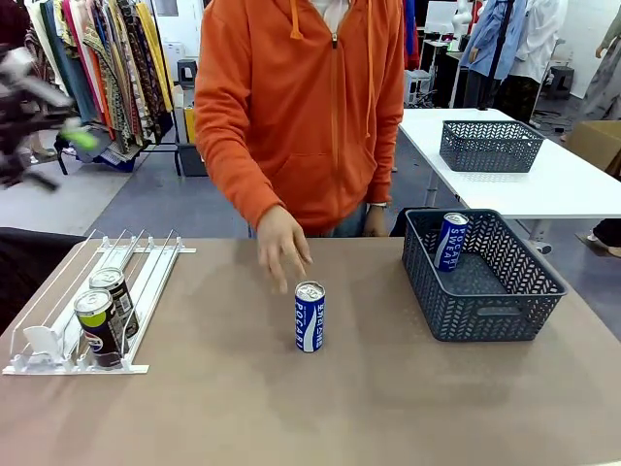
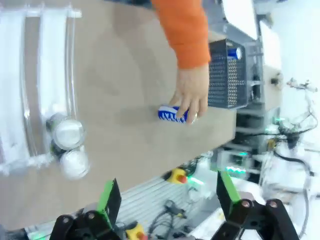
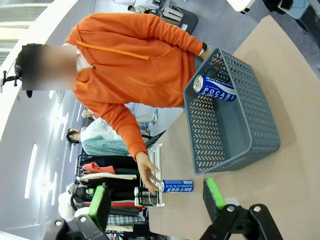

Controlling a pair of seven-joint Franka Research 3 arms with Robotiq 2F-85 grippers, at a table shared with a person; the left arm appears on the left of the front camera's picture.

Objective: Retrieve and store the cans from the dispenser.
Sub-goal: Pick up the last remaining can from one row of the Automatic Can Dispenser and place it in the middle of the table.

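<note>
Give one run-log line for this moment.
person's hand at centre blue can | stored blue can in basket | two black cans in dispenser | left gripper open | right gripper open

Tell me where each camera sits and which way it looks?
Front view: on the robot's side, looks across the brown table at the person in an orange hoodie; blurred left gripper upper left.
Left wrist view: on the left arm, looks down at the white plastic dispenser rack; its open green-padded fingers below.
Right wrist view: on the right arm, faces the dark mesh basket; open right gripper below.
Shared: all see the person's hand by the small blue can.
</note>
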